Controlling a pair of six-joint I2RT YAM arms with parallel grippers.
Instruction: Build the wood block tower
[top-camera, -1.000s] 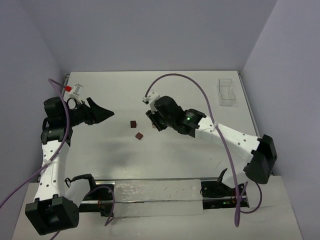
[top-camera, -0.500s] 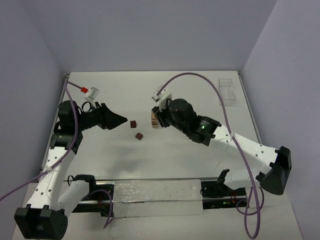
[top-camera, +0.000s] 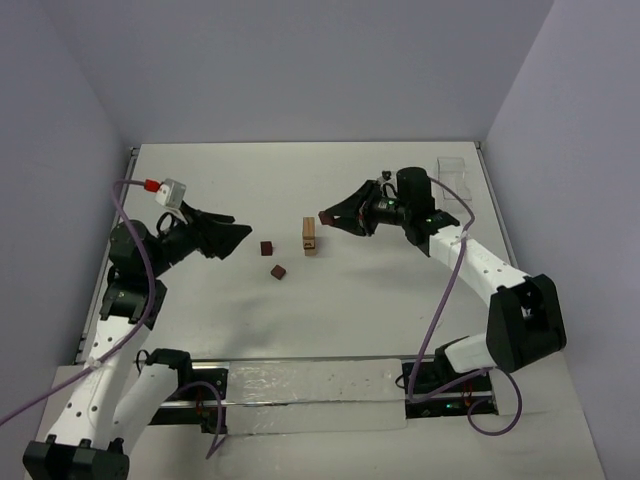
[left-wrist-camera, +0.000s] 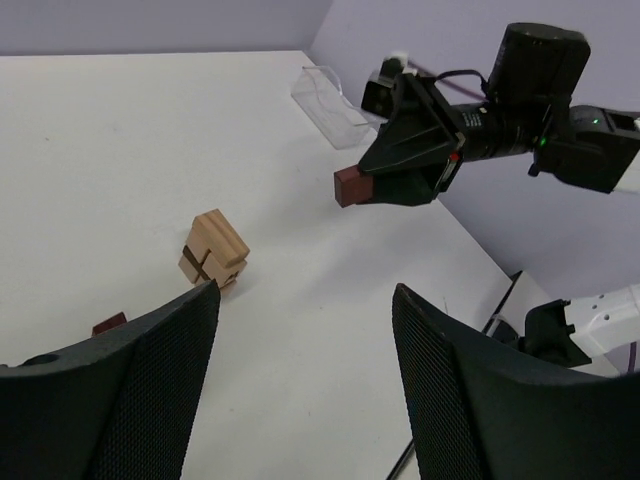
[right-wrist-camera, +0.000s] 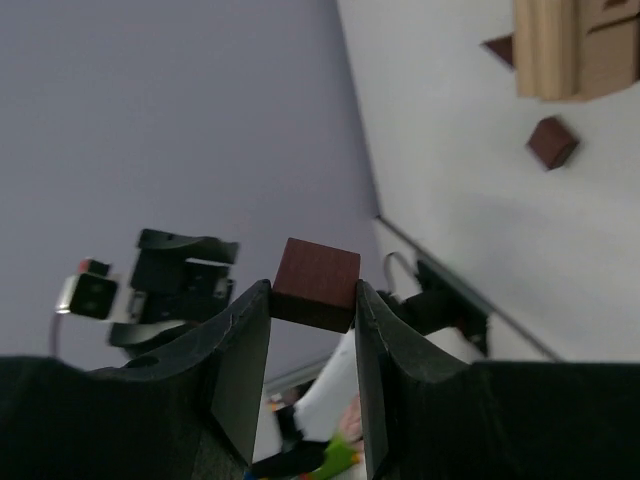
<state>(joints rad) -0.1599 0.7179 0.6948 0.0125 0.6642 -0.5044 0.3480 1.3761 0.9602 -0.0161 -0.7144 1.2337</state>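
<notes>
Top external view showed the left pincer (top-camera: 235, 235) hovering over the left part of the worktop (top-camera: 380, 290), its jaws spread apart and holding nothing. Its tips pointed right toward the blocks, in much the same place as half a second earlier. The left wrist view confirmed the wide gap between its fingers (left-wrist-camera: 150, 380).

To its right, two loose dark cubes (top-camera: 266, 247) lay on the worktop, one nearer the arms than the other, apart from each other and unmoved since the earlier pictures. Just right of them stood the tower (top-camera: 310, 236), a short, mostly tan column with some darker wood in its lower part, upright and touched by neither pincer.

Half a second before, the right pincer (top-camera: 330, 217) had been directly at the tower, covering part of it. Now it had drawn back to the right and stood clear of the column, with open worktop between them. Its jaws were clenched on a dark brown cube (right-wrist-camera: 317, 283), pinched at the very tips and raised off the worktop.

Farther right, near the far right corner, the clear tray (top-camera: 455, 182) sat where it had been.
</notes>
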